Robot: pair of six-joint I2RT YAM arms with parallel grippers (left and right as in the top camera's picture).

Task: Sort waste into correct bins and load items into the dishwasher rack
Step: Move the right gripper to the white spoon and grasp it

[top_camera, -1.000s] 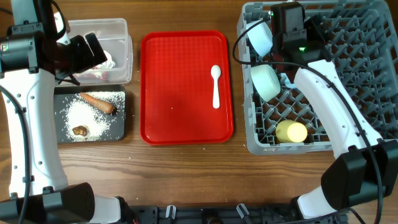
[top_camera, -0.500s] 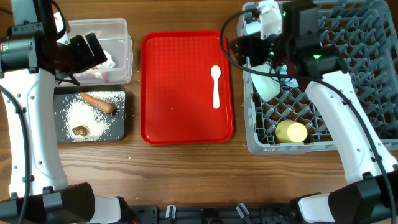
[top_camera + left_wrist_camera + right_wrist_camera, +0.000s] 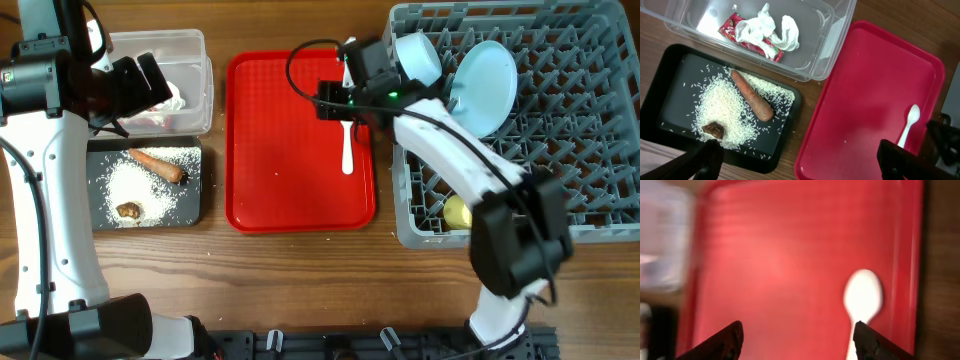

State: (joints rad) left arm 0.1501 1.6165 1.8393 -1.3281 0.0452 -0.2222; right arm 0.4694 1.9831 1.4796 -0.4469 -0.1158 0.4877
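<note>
A white plastic spoon lies on the right side of the flat red tray; it also shows blurred in the right wrist view. My right gripper hovers open and empty over the tray, just above the spoon's bowl end. My left gripper is open and empty by the clear tub. The tub holds the red-and-white wrapper and white tissue. The black bin holds the carrot, rice grains and brown lump.
The grey dishwasher rack at the right holds the pale blue plate standing on edge, a pale bowl and the yellow cup. My right arm crosses the rack's left part and hides what is under it.
My right arm has swung left from the rack to above the red tray, near the spoon. The plate and upper bowl now show in the rack. The left arm has not moved.
</note>
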